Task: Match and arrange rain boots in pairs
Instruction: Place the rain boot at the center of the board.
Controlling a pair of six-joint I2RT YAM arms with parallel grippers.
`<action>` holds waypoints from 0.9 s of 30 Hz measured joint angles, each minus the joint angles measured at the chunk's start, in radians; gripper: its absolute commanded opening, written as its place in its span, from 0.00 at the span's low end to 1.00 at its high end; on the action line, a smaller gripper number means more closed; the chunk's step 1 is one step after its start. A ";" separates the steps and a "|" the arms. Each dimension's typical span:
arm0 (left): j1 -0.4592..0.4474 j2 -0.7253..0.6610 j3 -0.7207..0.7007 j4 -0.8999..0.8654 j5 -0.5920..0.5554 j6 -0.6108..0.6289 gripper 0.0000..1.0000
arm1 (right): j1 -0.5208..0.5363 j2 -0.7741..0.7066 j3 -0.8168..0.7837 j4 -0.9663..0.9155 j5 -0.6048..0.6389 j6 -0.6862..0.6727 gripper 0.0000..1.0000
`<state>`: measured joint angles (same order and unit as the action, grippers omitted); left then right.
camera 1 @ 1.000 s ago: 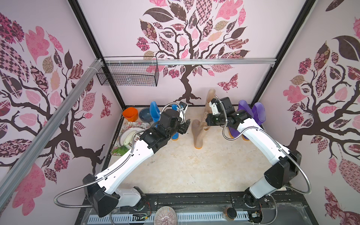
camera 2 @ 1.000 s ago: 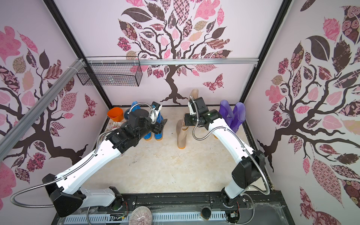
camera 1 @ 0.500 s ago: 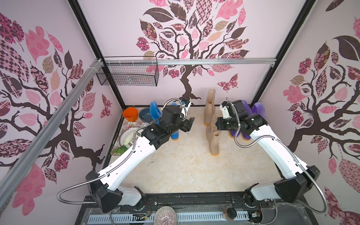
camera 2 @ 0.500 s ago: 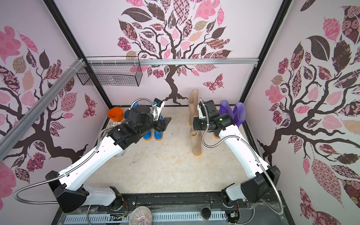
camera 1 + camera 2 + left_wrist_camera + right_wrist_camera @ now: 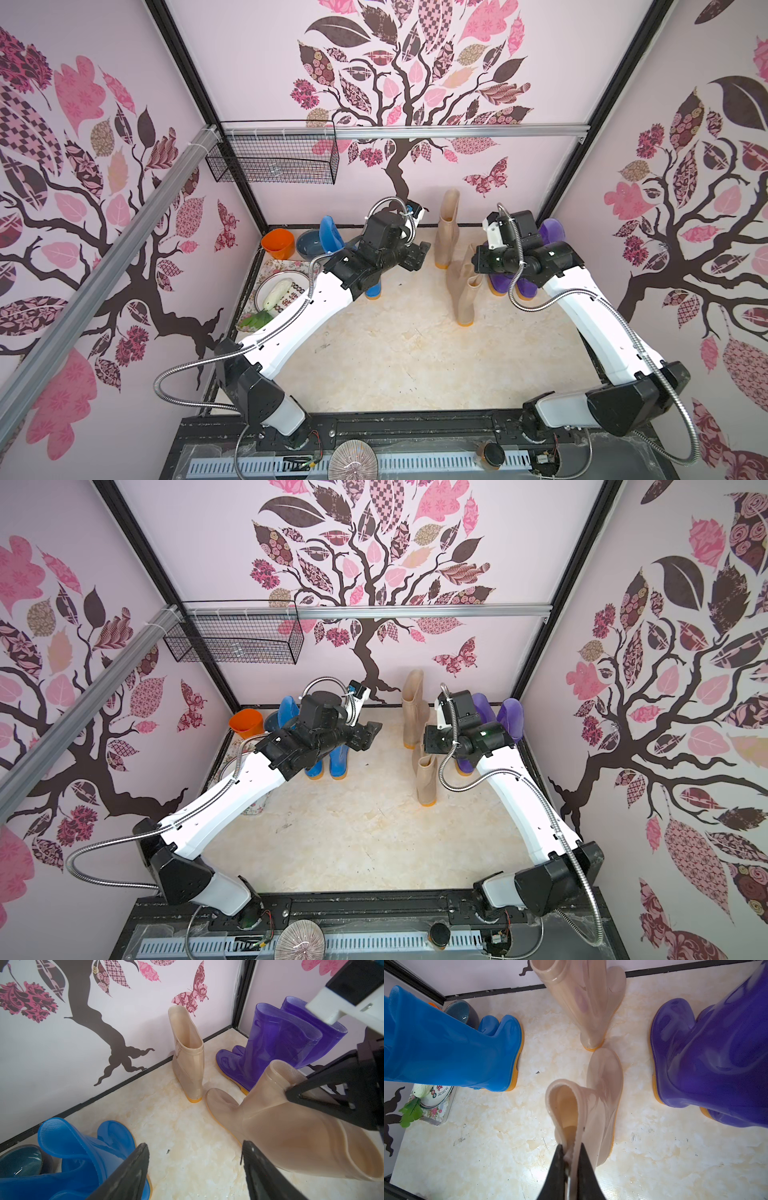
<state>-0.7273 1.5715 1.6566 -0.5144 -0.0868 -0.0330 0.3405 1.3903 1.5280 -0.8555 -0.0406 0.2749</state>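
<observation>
Because its mate stands upright against the back wall, the held beige boot (image 5: 593, 1105) sits toe-to-heel just in front of that second beige boot (image 5: 446, 232), apparently awaiting a place beside it; the right gripper (image 5: 570, 1148) pinches its cuff rim tight, folding the soft wall flat. Spread wide and empty, the left gripper (image 5: 195, 1145) hovers near the blue pair (image 5: 337, 760). Purple pair (image 5: 276, 1043): together in the far corner. Held boot: translucent, glossy, orange-yellow sole seemingly on the floor.

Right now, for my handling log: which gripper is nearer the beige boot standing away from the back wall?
Right. The right gripper is shut on the rim of that beige boot; the left gripper hangs open beside it, not touching, toward the blue boots.
</observation>
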 measured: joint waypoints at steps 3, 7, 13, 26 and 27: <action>0.000 0.020 0.022 0.002 0.003 0.003 0.73 | -0.006 0.000 -0.003 0.001 0.004 -0.006 0.00; 0.000 0.039 0.031 0.003 0.004 0.003 0.74 | -0.019 0.000 -0.025 0.011 0.011 -0.010 0.00; 0.000 0.070 0.040 0.003 0.011 0.002 0.74 | -0.034 -0.002 -0.085 0.058 0.018 -0.013 0.01; -0.008 0.174 0.131 0.005 0.024 -0.019 0.75 | -0.035 -0.072 -0.116 0.072 0.097 -0.029 0.87; -0.010 0.185 0.142 0.005 0.024 -0.020 0.75 | -0.035 -0.074 -0.116 0.071 0.101 -0.028 0.89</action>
<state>-0.7376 1.7561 1.7981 -0.5095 -0.0624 -0.0532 0.3054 1.3167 1.4124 -0.7841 0.0605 0.2470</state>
